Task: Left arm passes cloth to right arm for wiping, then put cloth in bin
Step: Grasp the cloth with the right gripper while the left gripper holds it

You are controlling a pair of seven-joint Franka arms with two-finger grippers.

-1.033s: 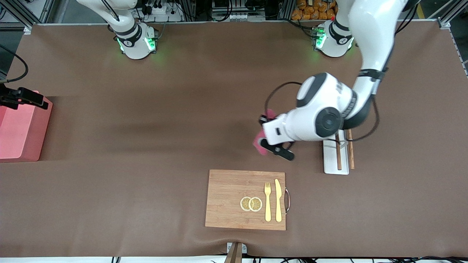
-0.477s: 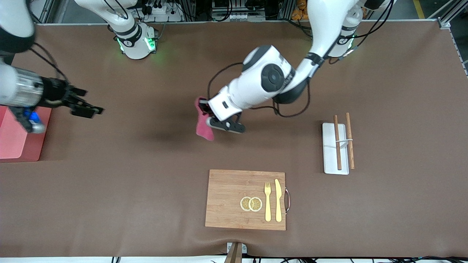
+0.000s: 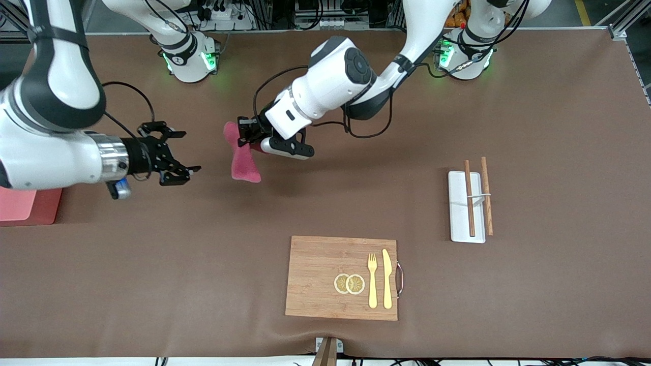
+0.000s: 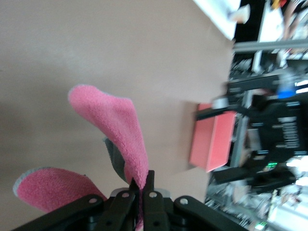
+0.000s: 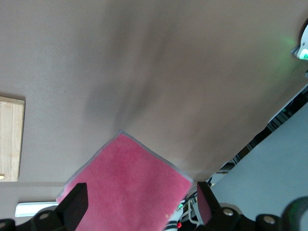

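The wooden board (image 3: 341, 278) lies nearest the front camera, carrying two lemon slices (image 3: 349, 284), a gold fork (image 3: 372, 280) and a gold knife (image 3: 387, 279). Farther from the camera than the board, toward the left arm's end of the table, a white tray (image 3: 460, 223) holds brown chopsticks (image 3: 469, 198). Farther again than the board, the cloth (image 3: 241, 155) hangs above the bare tabletop, pinched at its upper part by the left gripper (image 3: 247, 133), whose fingers (image 4: 150, 197) press together on the fabric. The right gripper (image 3: 175, 155) hovers near the cloth without touching it, its fingers (image 5: 77, 202) spread apart. The bin (image 3: 25, 203) sits well apart from the board, at the right arm's end of the table.
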